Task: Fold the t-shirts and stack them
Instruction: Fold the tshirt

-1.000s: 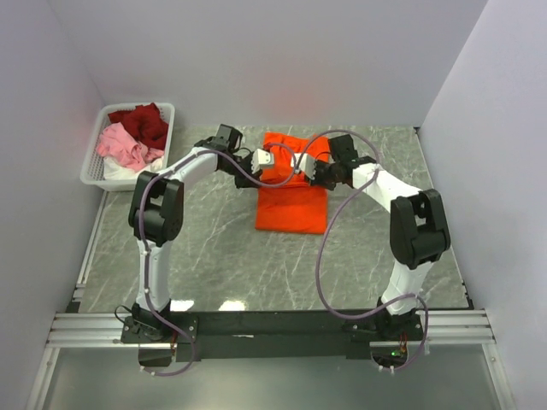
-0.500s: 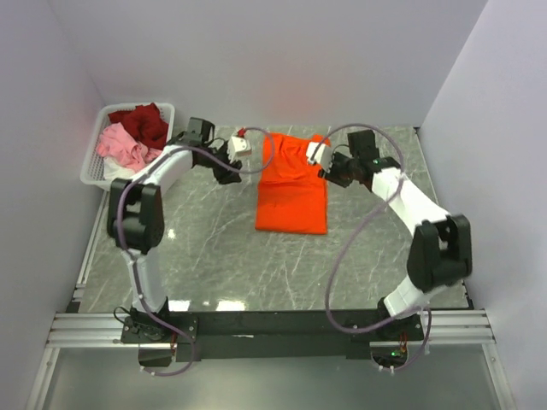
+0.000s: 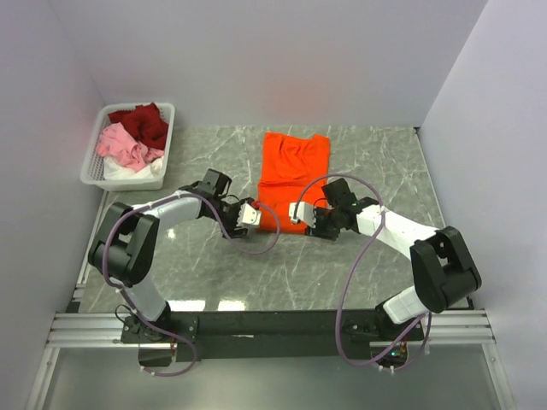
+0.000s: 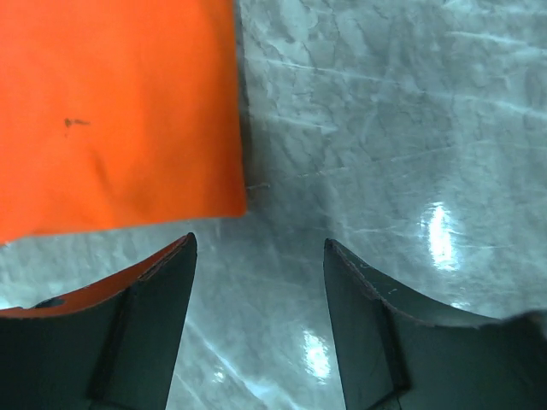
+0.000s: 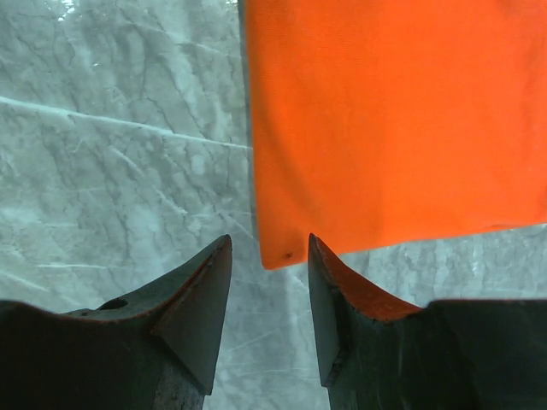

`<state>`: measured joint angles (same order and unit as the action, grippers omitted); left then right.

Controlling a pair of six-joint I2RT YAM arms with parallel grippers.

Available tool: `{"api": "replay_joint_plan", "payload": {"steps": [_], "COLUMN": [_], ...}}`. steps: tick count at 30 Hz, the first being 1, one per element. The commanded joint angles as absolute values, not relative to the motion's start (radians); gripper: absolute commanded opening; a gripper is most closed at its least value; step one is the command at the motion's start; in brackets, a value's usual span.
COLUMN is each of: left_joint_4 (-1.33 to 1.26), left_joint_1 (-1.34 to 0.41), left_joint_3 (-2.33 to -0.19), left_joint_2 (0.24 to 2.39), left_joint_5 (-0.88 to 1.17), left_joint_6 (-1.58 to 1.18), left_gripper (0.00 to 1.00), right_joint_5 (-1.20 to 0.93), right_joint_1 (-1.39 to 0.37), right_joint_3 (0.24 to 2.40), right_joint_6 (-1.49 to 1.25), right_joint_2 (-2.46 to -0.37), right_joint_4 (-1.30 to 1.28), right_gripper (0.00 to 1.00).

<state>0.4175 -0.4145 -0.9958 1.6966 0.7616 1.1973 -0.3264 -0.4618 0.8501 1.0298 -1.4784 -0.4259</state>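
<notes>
**Ana:** What sits furthest left?

**Ben:** A white slotted basket at the far left of the marble table. It holds a dark red t-shirt at the back, a pink t-shirt in front of it and a white t-shirt under the pink one. All three are bunched up, not folded.

**Ana:** And the left gripper?

**Ben:** The left gripper is low over the table, beside the near left corner of the orange t-shirt. In its wrist view the two fingers stand spread with only bare marble between them. The shirt's corner lies just ahead of the gap and to one side, clear of both fingers. It holds nothing.

**Ana:** How does the orange one lie?

**Ben:** It lies flat in the middle of the table, folded into a long strip. The collar end points toward the back wall and the straight near edge runs between the two grippers.

**Ana:** And on the right?

**Ben:** The right gripper is at the near right corner of that strip, facing the left one across the edge. Its wrist view shows the fingers parted, less widely than the left pair. The very tip of the orange corner sits at the mouth of the gap. The cloth lies flat there and neither finger pinches it.
</notes>
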Motion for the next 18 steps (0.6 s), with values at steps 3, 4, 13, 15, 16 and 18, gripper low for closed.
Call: {"api": "replay_joint_plan", "payload": {"steps": [3,4,13,15,16,18], "left_joint_4": [0.284,0.276,0.293,0.346,0.363,0.356], "left_joint_1": [-0.442,-0.445,-0.479,-0.492,-0.495,-0.508], "left_joint_3": [-0.991,-0.989,-1.017,-1.041,-1.049,-1.048], "left_joint_2": [1.687,1.696,1.743,1.764,1.769,1.776], "left_joint_5": [0.756,0.753,0.744,0.726,0.715,0.693], "left_joint_6": [1.301,1.298,1.351,1.382,1.397,1.391], "left_gripper": [0.67,0.66,0.53,0.49,0.47,0.47], "right_joint_5": [-0.275,-0.265,-0.198,-0.192,-0.187,-0.181], "right_joint_1": [-0.498,-0.503,-0.531,-0.535,-0.543,-0.551], "right_joint_3": [0.828,0.822,0.848,0.867,0.871,0.87], "right_joint_6": [1.015,1.014,1.003,0.994,0.993,0.988], "right_joint_2": [-1.489,-1.496,-1.6,-1.612,-1.618,-1.618], "right_joint_4": [-0.319,-0.308,-0.278,-0.298,-0.305,-0.322], "right_gripper": [0.49,0.49,0.5,0.49,0.48,0.46]}}
